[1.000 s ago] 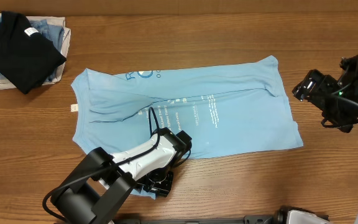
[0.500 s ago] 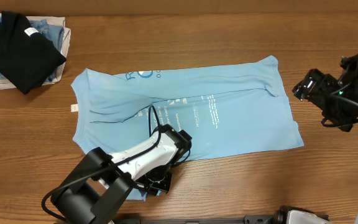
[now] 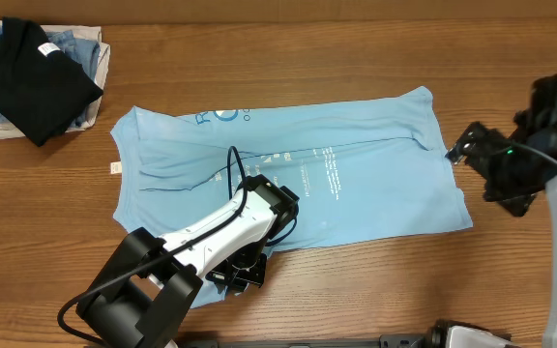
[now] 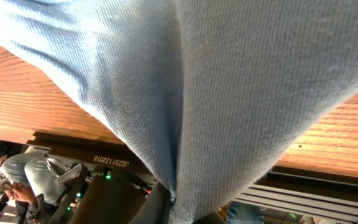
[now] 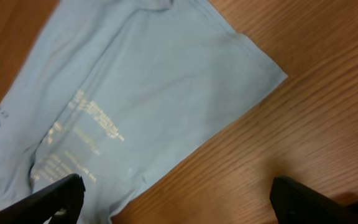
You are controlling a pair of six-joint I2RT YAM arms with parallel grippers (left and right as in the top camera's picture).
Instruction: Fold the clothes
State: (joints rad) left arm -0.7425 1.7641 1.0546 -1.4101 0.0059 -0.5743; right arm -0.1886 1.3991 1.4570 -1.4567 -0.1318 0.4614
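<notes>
Left gripper (image 3: 243,274), lower centre, clamped shut on the blue t-shirt (image 3: 356,184) at its near edge; right gripper (image 3: 464,147), right of frame, jaws wide apart, holding nothing.

The light blue t-shirt (image 3: 375,145) bears blue print: near its far edge a large "R" (image 3: 202,118) beside a ring like an "O"; the small lines of lettering (image 3: 307,179) across its middle are too small to read. In the left wrist view a dark bar (image 4: 67,148) below the table edge carries a white code beginning "JQ25", the rest unclear
</notes>
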